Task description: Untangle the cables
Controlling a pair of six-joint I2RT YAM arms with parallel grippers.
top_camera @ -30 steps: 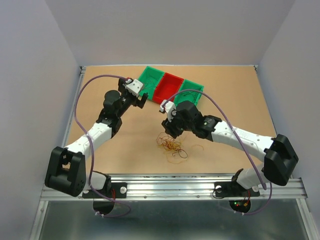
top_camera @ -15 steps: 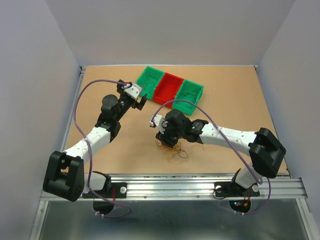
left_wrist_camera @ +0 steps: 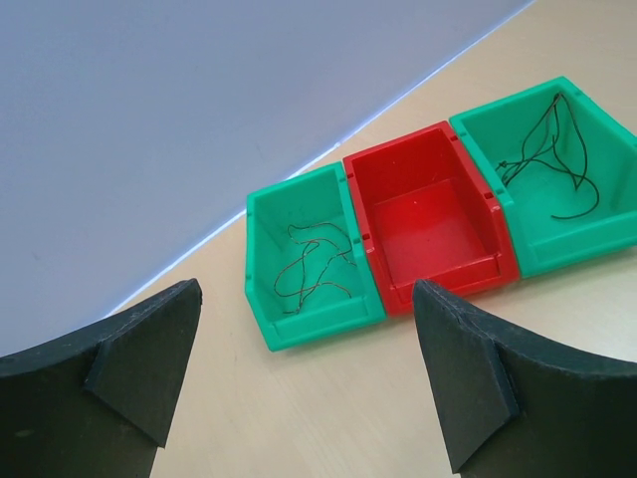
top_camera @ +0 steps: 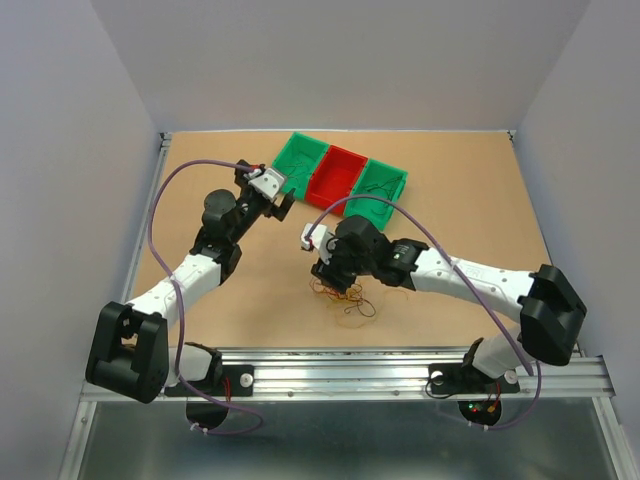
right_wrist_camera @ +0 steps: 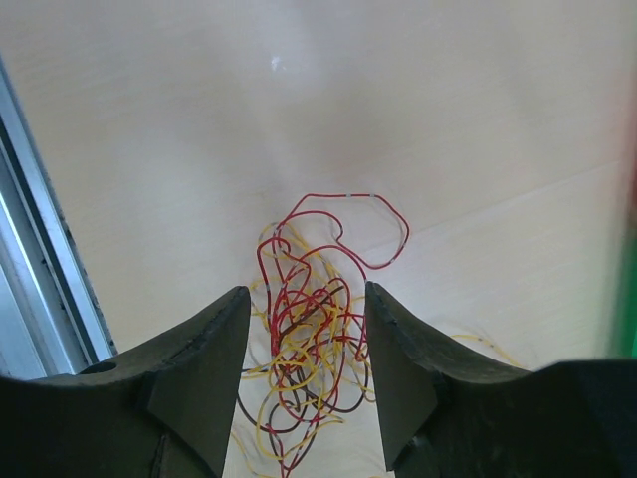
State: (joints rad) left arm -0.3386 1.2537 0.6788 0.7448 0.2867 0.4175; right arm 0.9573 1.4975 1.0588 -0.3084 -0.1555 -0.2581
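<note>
- The table (top_camera: 480,200) carries a row of three bins (left_wrist_camera: 428,214) at its far side.
- The left gripper (left_wrist_camera: 306,289) hangs wide open before the bins and holds nothing.
- The right gripper (right_wrist_camera: 306,294) is partly open, one finger on each side of the cables (right_wrist_camera: 294,344).
- The cables lie in a clump on the table.

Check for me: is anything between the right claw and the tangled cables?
Nothing visible. The right claw hangs right over the cables, its jaws apart, with the clump showing between them on the table.
</note>
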